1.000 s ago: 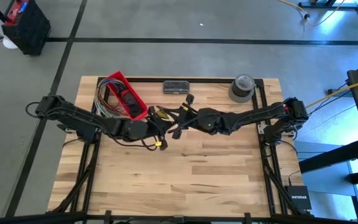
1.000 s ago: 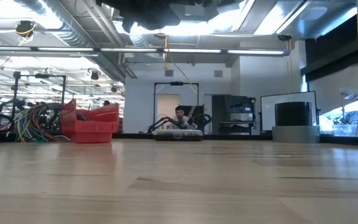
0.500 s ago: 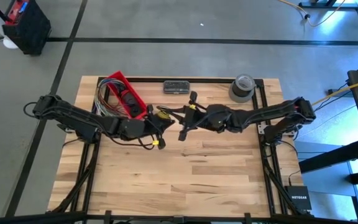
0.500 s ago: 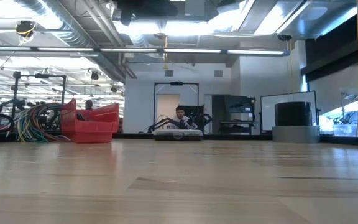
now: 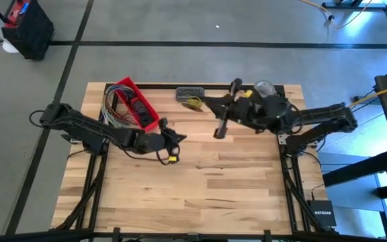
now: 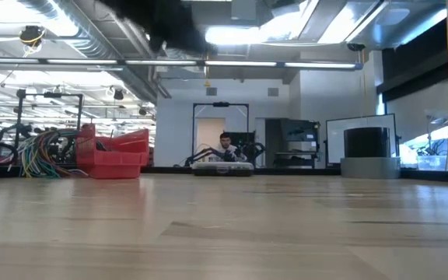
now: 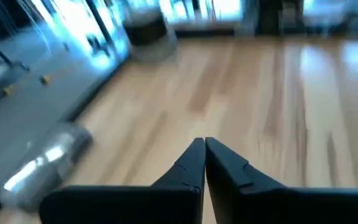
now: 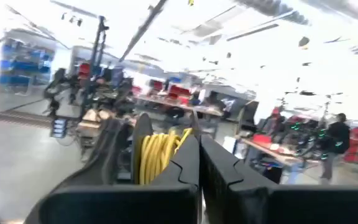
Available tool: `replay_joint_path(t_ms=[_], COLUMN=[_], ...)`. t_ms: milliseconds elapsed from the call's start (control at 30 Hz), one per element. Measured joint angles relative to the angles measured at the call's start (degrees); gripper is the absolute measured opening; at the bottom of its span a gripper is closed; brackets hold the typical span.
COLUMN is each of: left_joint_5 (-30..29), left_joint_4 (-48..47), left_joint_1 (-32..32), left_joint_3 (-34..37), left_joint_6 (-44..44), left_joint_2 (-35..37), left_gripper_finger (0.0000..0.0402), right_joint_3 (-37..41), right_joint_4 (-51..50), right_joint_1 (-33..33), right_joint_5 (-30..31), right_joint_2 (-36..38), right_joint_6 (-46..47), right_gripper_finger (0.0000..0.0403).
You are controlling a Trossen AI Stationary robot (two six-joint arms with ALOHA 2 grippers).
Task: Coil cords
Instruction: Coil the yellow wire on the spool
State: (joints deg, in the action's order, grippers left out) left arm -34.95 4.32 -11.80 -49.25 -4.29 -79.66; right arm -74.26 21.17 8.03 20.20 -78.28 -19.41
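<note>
The cords show as a small coil of thin yellow strands point(image 8: 157, 154), also seen in the high view point(image 5: 193, 102). The coil sits high over the table's far middle, at the tip of my right gripper point(image 5: 203, 101), which is shut on it point(image 8: 199, 142). My left gripper point(image 5: 180, 136) hovers left of the table's middle, close to the red bin. Its fingers point(image 7: 204, 143) are shut with nothing between them. My right gripper has the coil's one side point(image 8: 184, 135) at its fingertips; the fingers themselves hide the exact place of contact. The fingers come from the table's right, slanting a little upward. The coil's loops lie beside one finger point(image 8: 182, 163), lifted clear of the table.
A red bin point(image 5: 136, 104) with a bundle of multicoloured wires point(image 5: 113, 106) stands at the far left. A flat dark box point(image 5: 190, 93) and a grey tape roll point(image 5: 264, 91) sit along the far edge. The near half of the wooden table point(image 5: 200, 188) is bare.
My right gripper has risen and drawn away from the left gripper toward the table's far right, tipping its fingers upward. The yellow coil has gone with it, from between the two grippers to high above the far edge.
</note>
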Motion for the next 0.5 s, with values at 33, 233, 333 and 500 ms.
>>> replay_joint_path(t_ms=[33,233,333,500], left_joint_5=[-0.3,0.0,-0.2,0.1], left_joint_4=[1.5,0.0,0.8,-0.9], left_joint_1=[0.2,0.3,0.2,-0.4], left_joint_3=[-0.5,-0.3,-0.6,-0.5], left_joint_6=[0.0,-0.6,-0.1,-0.2], left_joint_2=[0.2,-0.5,0.1,-0.1], left_gripper_finger=[0.0005,0.0005,0.0005,0.0006], right_joint_3=[0.1,0.5,0.4,0.8], right_joint_4=[-1.2,-5.0,-7.5,-13.3], right_joint_1=[0.0,1.1,1.2,1.4], right_joint_5=[-0.4,-1.2,0.0,0.7], right_joint_2=[0.9,3.0,3.8,3.1], right_joint_6=[0.3,0.3,0.3,0.3], right_gripper_finger=[0.0003,0.0003,0.0003,0.0003])
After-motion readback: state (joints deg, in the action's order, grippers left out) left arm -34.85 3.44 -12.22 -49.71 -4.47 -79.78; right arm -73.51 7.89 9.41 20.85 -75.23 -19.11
